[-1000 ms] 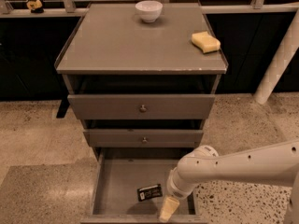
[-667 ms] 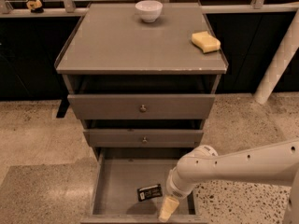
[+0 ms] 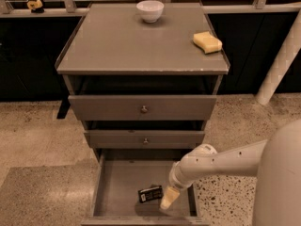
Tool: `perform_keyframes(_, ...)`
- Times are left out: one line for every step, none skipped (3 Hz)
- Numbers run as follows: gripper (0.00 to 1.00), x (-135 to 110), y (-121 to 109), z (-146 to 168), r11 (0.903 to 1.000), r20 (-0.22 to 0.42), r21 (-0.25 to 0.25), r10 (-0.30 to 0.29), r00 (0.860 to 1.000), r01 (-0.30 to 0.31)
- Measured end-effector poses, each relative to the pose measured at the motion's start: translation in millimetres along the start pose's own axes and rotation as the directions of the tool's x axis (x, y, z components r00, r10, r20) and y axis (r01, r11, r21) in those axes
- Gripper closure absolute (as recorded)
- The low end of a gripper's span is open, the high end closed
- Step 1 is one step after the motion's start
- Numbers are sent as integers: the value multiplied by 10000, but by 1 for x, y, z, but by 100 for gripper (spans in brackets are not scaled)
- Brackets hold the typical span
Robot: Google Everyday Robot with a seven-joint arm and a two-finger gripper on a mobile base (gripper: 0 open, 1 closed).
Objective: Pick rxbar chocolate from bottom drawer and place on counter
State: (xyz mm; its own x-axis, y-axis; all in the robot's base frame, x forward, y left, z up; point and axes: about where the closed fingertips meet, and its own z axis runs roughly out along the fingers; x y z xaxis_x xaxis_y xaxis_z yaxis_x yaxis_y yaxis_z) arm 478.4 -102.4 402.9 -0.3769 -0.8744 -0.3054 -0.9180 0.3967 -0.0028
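Observation:
The rxbar chocolate [image 3: 150,193], a small black bar with white print, lies flat on the floor of the open bottom drawer [image 3: 115,185], right of its middle. My gripper [image 3: 168,199] reaches down into that drawer on the white arm coming from the right. It hangs just to the right of the bar, close beside it. The grey counter [image 3: 122,44] on top of the cabinet lies well above the arm.
A white bowl [image 3: 150,10] stands at the back of the counter and a yellow sponge [image 3: 207,42] lies near its right edge. Two shallower drawers with round knobs [image 3: 144,109] jut out above the open drawer. A white post [image 3: 282,60] rises at the right.

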Motion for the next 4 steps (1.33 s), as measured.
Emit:
perform_keyframes(0, -2, -49, 18, 9978, 832, 659, -25, 9965, -30)
perform_keyframes(0, 1, -90, 30, 9950, 1558, 926, 227, 9875, -375)
perform_keyframes(0, -5, -113, 25, 9913, 1729, 1276, 93, 9849, -318)
perform_keyframes(0, -3, -114, 26, 9900, 1660, 1367, 117, 9861, -348)
